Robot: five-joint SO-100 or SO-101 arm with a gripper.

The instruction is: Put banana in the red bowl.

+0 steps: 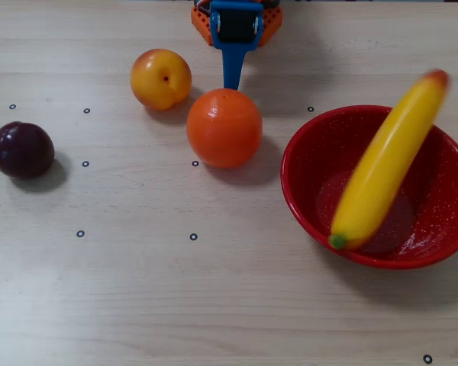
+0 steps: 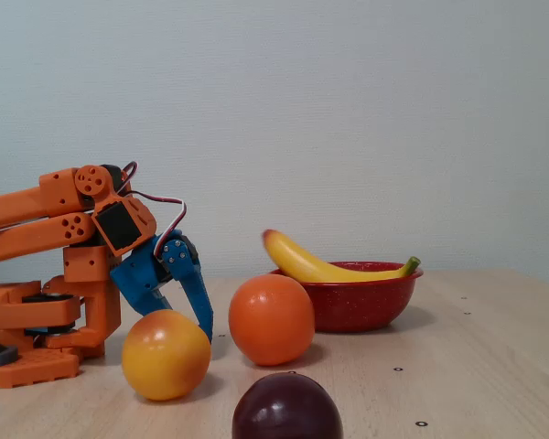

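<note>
The yellow banana (image 1: 385, 164) lies across the red speckled bowl (image 1: 437, 223) at the right of the overhead view. Its green stem end rests on the near rim and its reddish tip sticks out past the far rim. From the side in the fixed view, the banana (image 2: 313, 267) lies tilted in the bowl (image 2: 366, 307), tip raised to the left. My blue gripper (image 1: 231, 82) is folded back near the orange arm base, well away from the bowl. The gripper (image 2: 206, 331) points down, shut with nothing in it.
An orange ball-like fruit (image 1: 224, 127) sits just in front of the gripper tip. A yellow-orange peach (image 1: 161, 78) lies to its left and a dark plum (image 1: 22, 150) at the far left. The orange arm base (image 2: 46, 315) stands at the fixed view's left.
</note>
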